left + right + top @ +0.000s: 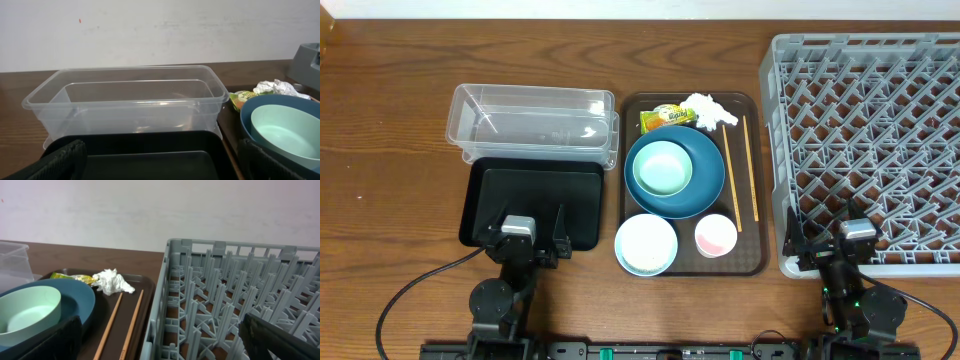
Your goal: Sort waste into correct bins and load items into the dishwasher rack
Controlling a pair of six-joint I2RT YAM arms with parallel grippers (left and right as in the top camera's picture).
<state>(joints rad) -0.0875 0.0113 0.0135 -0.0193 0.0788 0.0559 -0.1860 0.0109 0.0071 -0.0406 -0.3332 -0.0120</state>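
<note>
On the brown serving tray [752, 262] lie a yellow-green wrapper [666, 117], a crumpled white tissue [708, 110], a dark-blue bowl [705, 185] with a pale-green bowl [661, 168] inside it, a white bowl [646, 243], a pink cup [715, 236] and two chopsticks [740, 165]. The clear tub [533, 122] and black tray [535, 200] sit left of it. The grey rack [865, 140] is at the right. My left gripper [532, 240] is open over the black tray's near edge. My right gripper [825, 243] is open over the rack's near-left corner. No rice grains can be made out.
In the left wrist view the clear tub [125, 102] stands behind the black tray [150, 150], with the bowls [280, 127] at the right. In the right wrist view the chopsticks [122, 320] lie between the blue bowl [75, 300] and the rack wall [165, 305].
</note>
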